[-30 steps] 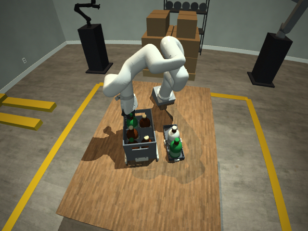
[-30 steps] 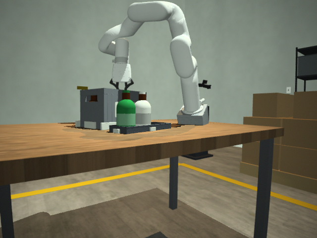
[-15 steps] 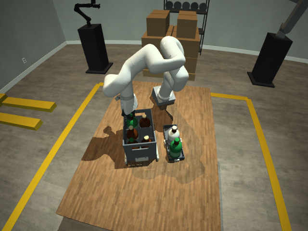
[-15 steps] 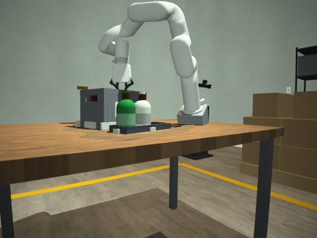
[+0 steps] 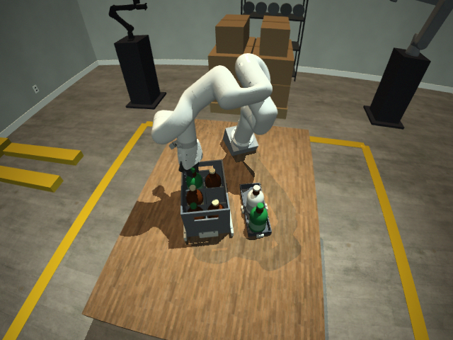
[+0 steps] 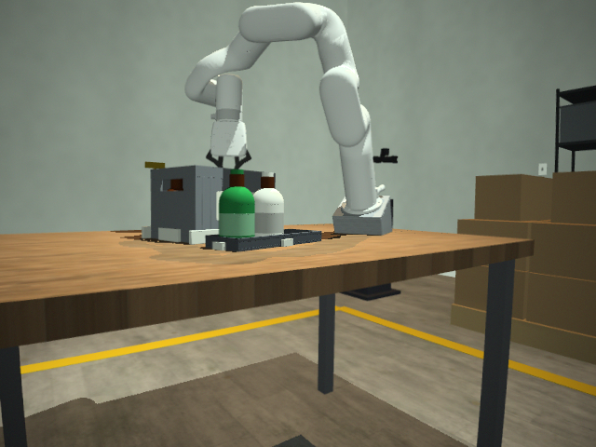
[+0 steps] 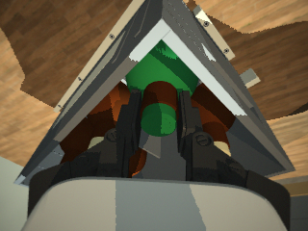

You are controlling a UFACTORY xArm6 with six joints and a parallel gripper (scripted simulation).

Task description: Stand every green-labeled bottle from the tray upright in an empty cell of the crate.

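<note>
Over on the left, the gray crate stands on the table, and in its far-left cell the gripper has its jaws pinching the neck of an upright green bottle! Brown bottles fill other cells; middle-right is empty. Right of the crate, the tray carries a white bottle, and nearer, a green-labeled bottle, both upright.

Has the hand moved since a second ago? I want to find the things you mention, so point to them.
No. The hand (image 5: 190, 170) (image 6: 229, 164) (image 7: 160, 103) stays over the crate's (image 5: 206, 223) (image 6: 173, 211) (image 7: 96, 108) far-left corner in the top view.
</note>
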